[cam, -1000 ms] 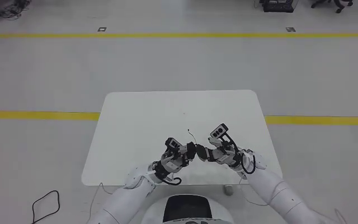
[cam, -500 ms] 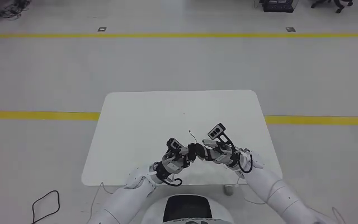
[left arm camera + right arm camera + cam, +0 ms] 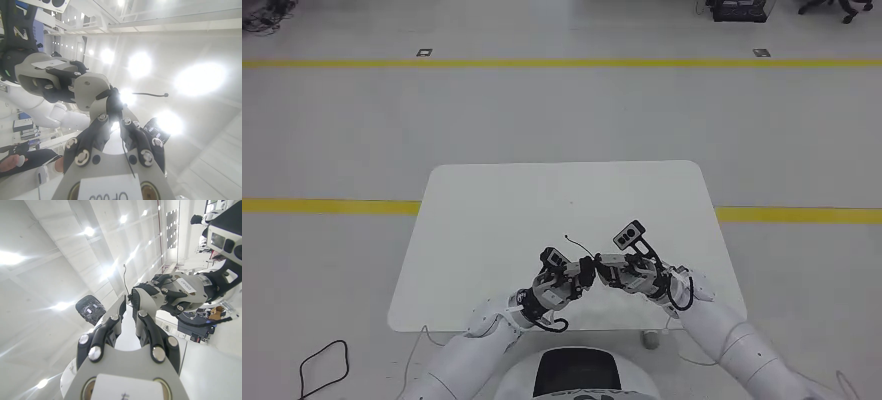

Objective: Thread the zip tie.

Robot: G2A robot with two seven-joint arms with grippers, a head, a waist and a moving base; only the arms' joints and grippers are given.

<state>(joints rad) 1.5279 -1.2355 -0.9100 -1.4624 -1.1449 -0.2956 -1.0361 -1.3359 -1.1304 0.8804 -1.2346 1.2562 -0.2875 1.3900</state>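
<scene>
Because the left gripper (image 3: 114, 111) appears clamped on the black zip tie (image 3: 149, 94), treat it as your anchor, but glare washes out its fingertips, so that is a judgement. The right gripper (image 3: 129, 299) meets it tip to tip. Its fingers stand a narrow gap apart, and the strap passes just beside its ribbed black pad (image 3: 135, 302). From the left gripper the strap juts out free in a gentle curve to the small square head (image 3: 166, 94). The thin pointed tail (image 3: 127, 157) trails back across the left gripper's grey palm.

Expect the tie to weigh almost nothing. It is a narrow plastic strap, springy rather than limp, and probably smooth enough to slide or twist between pads. The free length will likely wobble with any wrist motion, so take hold near the head with the right gripper, flat faces against the pads. The smooth, white, round-cornered table (image 3: 492, 220) lies below the left gripper, with the tie held up off it.
</scene>
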